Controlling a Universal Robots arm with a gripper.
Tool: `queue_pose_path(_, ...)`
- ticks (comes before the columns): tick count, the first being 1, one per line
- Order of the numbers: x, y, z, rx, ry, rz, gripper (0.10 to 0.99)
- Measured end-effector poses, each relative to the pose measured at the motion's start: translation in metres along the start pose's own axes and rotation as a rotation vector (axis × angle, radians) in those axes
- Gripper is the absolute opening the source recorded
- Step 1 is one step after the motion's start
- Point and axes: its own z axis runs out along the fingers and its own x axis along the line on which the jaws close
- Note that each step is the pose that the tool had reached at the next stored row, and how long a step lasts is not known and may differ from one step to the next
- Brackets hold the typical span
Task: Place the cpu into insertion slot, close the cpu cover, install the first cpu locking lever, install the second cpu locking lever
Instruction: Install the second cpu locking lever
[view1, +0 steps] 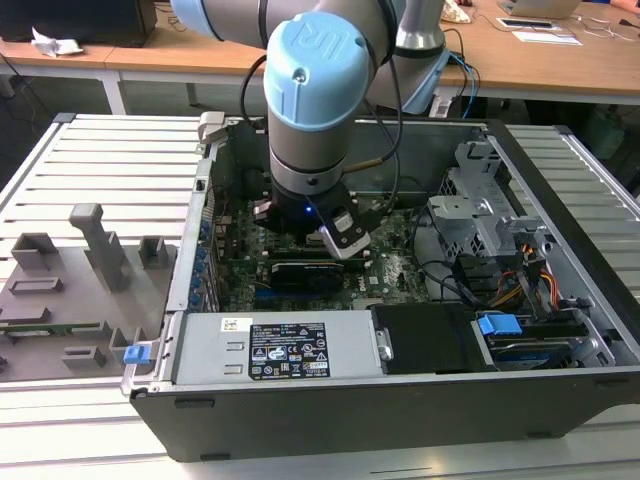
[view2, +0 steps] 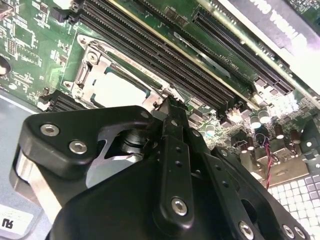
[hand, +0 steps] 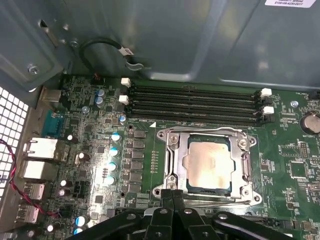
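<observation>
At the lower centre of the first wrist view my gripper, clenched empty, touches the cover's edge; the cpu sits in the slot. Press squarely, I judge.

Cpu top silvery-beige, plain. Cpu cover silver metal, shiny. Motherboard green with fine pale traces; memory slots black, white end clips. Capacitors pale blue-silver (in a row). Gripper matte black with silver screws. Arm joint light blue cap, grey body. Case dark grey, drive latch blue. Fixture tray grey. Table pale, ribbed in stripes.
</observation>
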Motion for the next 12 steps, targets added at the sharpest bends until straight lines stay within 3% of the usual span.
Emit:
queue_pose_path(8,0.0026,-0.0012,0.0029,-0.015,-0.0011,0.000,0.106)
queue_pose_path(12,0.0037,-0.0049,0.0079,-0.023,-0.0018,-0.001,0.106)
